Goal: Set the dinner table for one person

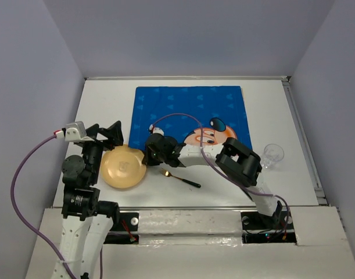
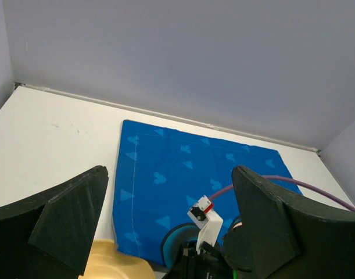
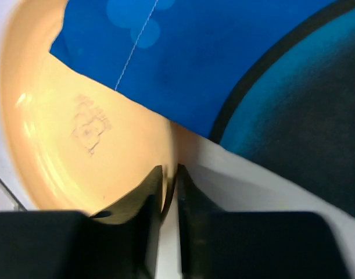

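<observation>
**Plate pinched at the rim, ready to go onto the mat**

We judge the step in hand to be the placing of the plate (image 1: 122, 168). It sits on the white dinner table (image 1: 101, 104), at the near-left corner of the blue placemat (image 1: 189, 107). The right arm reaches across the table, and the right gripper (image 3: 170, 174) is clenched on the plate's rim, with the yellow edge caught between its two jaws. In the right wrist view the mat's corner cuts across the plate, and we cannot tell which lies on top.

The left gripper (image 2: 165, 203) hangs high above the table, jaws spread wide and holding nothing.

A gold-headed utensil (image 1: 180, 178) lies just off the mat's near edge. A clear glass (image 1: 273, 154) stands on the table to the mat's right.

The next move, as we see it, calls for a lift clear of the mat's corner. Then we carry the plate toward the middle of the mat, keeping it level so the thin rim does not slip from the pinch
</observation>
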{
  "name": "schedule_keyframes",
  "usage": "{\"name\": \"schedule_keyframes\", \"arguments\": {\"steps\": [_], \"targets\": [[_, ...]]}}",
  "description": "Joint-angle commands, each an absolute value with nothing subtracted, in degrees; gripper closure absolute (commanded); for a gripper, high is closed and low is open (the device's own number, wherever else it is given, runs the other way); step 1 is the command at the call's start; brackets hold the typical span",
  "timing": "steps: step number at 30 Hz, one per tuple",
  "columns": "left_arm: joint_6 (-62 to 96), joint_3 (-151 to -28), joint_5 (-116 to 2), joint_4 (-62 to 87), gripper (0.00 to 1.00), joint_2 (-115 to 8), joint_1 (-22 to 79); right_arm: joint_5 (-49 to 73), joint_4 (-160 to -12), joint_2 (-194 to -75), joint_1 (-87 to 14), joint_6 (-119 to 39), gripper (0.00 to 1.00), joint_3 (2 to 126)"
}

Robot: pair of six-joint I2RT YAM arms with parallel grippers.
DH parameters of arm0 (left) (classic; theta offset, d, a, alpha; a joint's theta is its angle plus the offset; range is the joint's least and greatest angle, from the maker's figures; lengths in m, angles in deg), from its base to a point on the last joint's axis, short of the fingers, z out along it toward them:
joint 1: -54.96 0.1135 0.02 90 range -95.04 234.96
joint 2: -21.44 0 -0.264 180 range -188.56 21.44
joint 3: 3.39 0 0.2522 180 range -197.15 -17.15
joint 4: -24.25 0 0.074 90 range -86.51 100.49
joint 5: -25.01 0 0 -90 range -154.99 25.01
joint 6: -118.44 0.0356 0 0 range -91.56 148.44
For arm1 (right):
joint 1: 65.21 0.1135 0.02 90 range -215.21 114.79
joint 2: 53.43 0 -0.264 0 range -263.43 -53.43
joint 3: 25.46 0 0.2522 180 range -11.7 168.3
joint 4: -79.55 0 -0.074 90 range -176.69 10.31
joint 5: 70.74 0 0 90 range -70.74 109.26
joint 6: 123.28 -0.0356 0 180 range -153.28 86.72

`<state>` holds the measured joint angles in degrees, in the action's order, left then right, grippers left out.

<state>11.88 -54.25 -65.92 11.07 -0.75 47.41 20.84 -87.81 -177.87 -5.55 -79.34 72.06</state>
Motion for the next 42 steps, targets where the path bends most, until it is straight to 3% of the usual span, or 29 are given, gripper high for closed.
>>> {"name": "schedule_keyframes", "arguments": {"steps": [1,3,6,11,15,19,28,42], "targets": [[13.59,-54.59,-67.18,12.87,0.01,0.26,47.14,18.48,-87.48,-177.88,-3.07,-80.3,0.95,75.4],[13.85,-54.94,-68.84,12.34,0.01,0.61,47.14,16.19,-87.39,-177.71,-2.37,-79.95,1.0,75.83],[14.03,-55.64,-73.57,11.46,0.01,2.45,46.97,15.3,-86.87,-176.83,-0.35,-77.67,1.0,78.03],[14.2,-58.54,-78.16,11.11,0.01,3.6,46.26,23.19,-81.95,-173.58,0.71,-71.35,1.0,83.74],[14.29,-57.85,-78.52,11.72,0.01,4.13,45.56,25.68,-80.8,-168.05,-8.5,-70.53,1.0,83.32],[13.85,-54.77,-75.1,11.81,0.01,4.48,45.12,24.1,-83.43,-160.84,-19.13,-70.72,1.0,74.36],[14.11,-53.98,-70.61,12.16,0.01,5.71,40.81,9.15,-84.75,-158.72,-41.63,-70.63,1.0,65.9],[13.85,-53.8,-69.73,12.42,0.01,5.71,39.58,6.42,-79.57,-168.12,-47.28,-67.56,1.0,70.83]]}}
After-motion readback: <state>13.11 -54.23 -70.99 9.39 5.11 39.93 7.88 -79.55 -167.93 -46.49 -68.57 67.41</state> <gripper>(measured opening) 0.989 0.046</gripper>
